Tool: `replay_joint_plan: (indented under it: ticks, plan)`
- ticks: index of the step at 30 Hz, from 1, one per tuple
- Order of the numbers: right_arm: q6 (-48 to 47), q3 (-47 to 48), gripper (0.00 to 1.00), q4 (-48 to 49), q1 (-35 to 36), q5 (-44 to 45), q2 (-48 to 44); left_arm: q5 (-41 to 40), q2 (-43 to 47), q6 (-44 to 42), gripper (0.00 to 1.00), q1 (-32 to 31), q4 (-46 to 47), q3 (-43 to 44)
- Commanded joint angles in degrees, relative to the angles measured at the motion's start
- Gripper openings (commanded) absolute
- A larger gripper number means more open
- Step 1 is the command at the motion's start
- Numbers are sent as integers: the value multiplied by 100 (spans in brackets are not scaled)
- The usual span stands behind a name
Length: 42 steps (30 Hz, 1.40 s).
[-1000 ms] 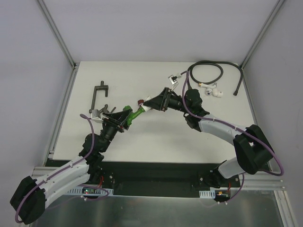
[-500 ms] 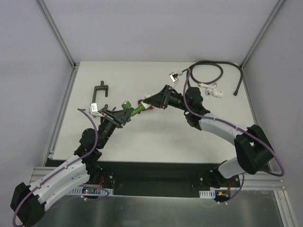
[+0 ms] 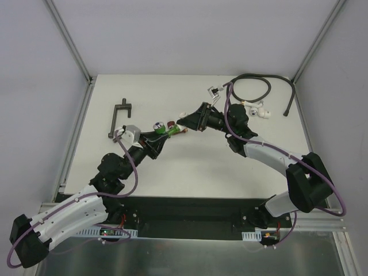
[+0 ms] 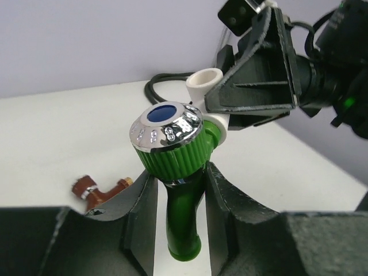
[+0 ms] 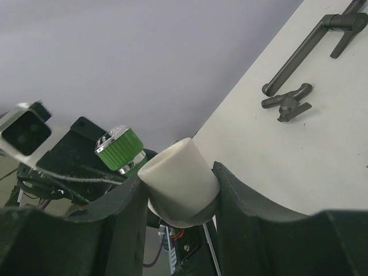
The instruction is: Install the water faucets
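Left pincer [image 4: 181,198] clamped on green faucet [image 4: 172,150], right pincer [image 5: 180,185] gripping white elbow [image 5: 172,165] — table [image 3: 190,169] edges far off

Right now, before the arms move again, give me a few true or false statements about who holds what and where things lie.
1. The left jaws are shut on the green faucet. True.
2. The right jaws hold the dark red faucet. False: they grip the white elbow fitting, and the dark red faucet lies loose on the table.
3. The black hose lies coiled near the table's far right corner. True.
4. The green faucet's knob is green all over. False: its top is a chrome cap with a blue centre.
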<state>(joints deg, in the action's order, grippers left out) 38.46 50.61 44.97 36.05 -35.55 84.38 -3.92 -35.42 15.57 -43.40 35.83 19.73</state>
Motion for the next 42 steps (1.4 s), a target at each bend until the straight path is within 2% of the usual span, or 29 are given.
replay_joint_plan:
  ticks: [1,5,11,18,23,24,26,29,30,33,34,37,42]
  plan:
    - [-198,379,2,-515,236,-66,61,1061,-334,-2847,0,-968,-673,365]
    - [-233,458,2,-630,218,-92,114,779,-448,-3839,0,-1320,-858,392]
    - [-216,494,2,-691,121,-171,193,419,-650,-4685,0,-1601,-1218,383]
    - [-286,573,2,-876,60,-207,263,-793,-1282,-5336,0,-1970,-1518,506]
    - [-321,599,2,-885,25,-215,298,-1101,-1547,-5170,0,-2006,-1211,497]
    - [-330,599,2,-902,16,-215,298,-1163,-1547,-5126,13,-2006,-1010,445]
    - [-321,564,2,-902,-28,-215,298,-1321,-1486,-4890,21,-2006,-816,401]
    - [-321,485,2,-902,-194,-198,263,-1471,-1354,-4539,37,-1997,-569,357]
    - [-330,468,2,-911,-230,-189,246,-1532,-1319,-4459,50,-2006,-525,330]
    - [-321,380,2,-946,-406,-180,176,-1646,-1178,-4098,69,-1989,-463,339]
    - [-330,362,2,-964,-450,-163,149,-1725,-1100,-4019,78,-1988,-481,348]
    - [-391,274,2,-1113,-669,-101,18,-1936,-863,-3667,89,-1988,-604,383]
    - [-813,195,2,-1936,-1170,136,-307,-2323,-247,-3009,96,-1936,-1155,461]
